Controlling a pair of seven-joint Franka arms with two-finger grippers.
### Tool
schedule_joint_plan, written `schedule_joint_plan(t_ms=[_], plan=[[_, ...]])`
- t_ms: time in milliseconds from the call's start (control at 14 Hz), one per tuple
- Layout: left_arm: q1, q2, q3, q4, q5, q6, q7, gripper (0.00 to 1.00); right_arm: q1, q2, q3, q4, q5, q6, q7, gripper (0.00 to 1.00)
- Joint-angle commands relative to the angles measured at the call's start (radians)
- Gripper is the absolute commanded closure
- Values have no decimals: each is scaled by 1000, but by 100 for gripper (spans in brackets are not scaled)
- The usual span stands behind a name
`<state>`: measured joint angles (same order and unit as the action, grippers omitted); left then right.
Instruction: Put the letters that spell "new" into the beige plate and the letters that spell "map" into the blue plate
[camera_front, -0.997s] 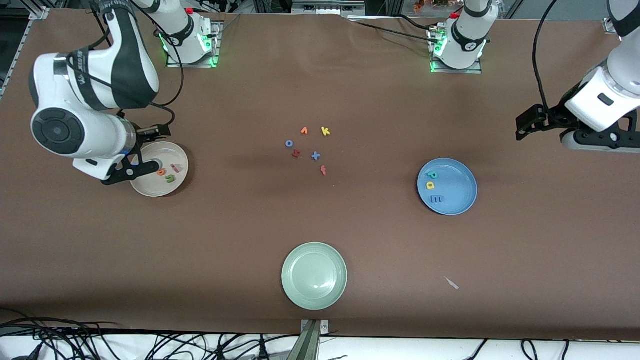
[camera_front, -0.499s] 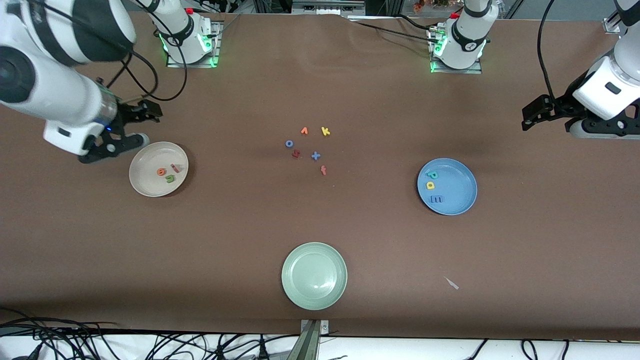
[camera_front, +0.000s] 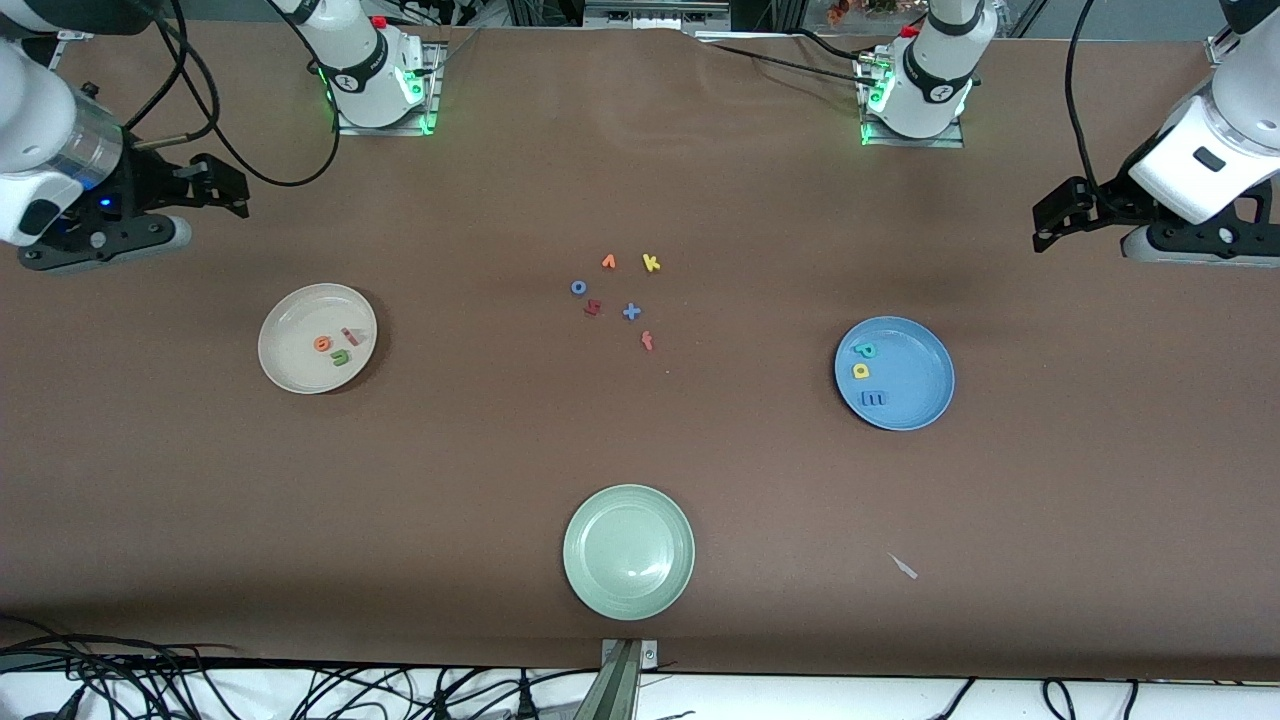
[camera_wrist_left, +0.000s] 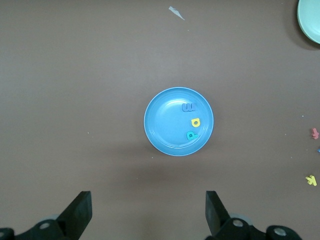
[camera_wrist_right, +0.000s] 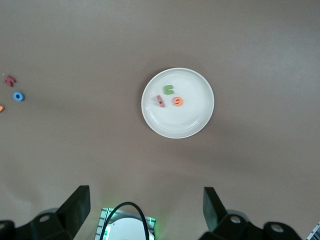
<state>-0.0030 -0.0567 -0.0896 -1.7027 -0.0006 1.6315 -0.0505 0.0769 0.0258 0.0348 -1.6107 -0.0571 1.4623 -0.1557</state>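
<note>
The beige plate (camera_front: 280, 345) (camera_wrist_right: 192, 122) lies toward the right arm's end and holds the orange e (camera_front: 322, 343) (camera_wrist_right: 178, 101), the green n (camera_front: 341, 357) (camera_wrist_right: 169, 90) and the red-pink w (camera_front: 350, 335) (camera_wrist_right: 160, 101). In the blue plate (camera_front: 922, 372) (camera_wrist_left: 162, 120), toward the left arm's end, lie the teal p (camera_front: 864, 350) (camera_wrist_left: 191, 135), the yellow a (camera_front: 860, 371) (camera_wrist_left: 194, 122) and the blue m (camera_front: 873, 398) (camera_wrist_left: 189, 107). My right gripper (camera_front: 232, 190) (camera_wrist_right: 147, 212) hangs open and empty, high over the table's edge. My left gripper (camera_front: 1045, 222) (camera_wrist_left: 148, 215) is open and empty too, high up.
A pale green plate (camera_front: 628, 551) sits near the front camera's edge. Loose letters lie mid-table: a yellow k (camera_front: 651, 263), an orange v-shaped letter (camera_front: 608, 262), a blue o (camera_front: 578, 287), a dark red letter (camera_front: 592, 308), a blue cross (camera_front: 631, 312), a pink-red letter (camera_front: 647, 341). A pale scrap (camera_front: 904, 567) lies nearby.
My right arm has lifted off the beige plate and drawn back toward its own end of the table. The left arm has barely shifted. No letter has moved.
</note>
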Motion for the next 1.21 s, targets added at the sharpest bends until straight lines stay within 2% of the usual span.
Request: schedule_joint_plan(t_ms=[0,285,1140], plan=[[0,-15,20,-5,-21,13,21,0,-46,-23,22,-25,-4,35,16,0],[-31,47,18,89,-12,13,26,0,-57,-32,25,-26,-3,43,111,0],[-12,63,21,92,-15,2,34,0,-85,-29,39,-28,3,44,123,0]])
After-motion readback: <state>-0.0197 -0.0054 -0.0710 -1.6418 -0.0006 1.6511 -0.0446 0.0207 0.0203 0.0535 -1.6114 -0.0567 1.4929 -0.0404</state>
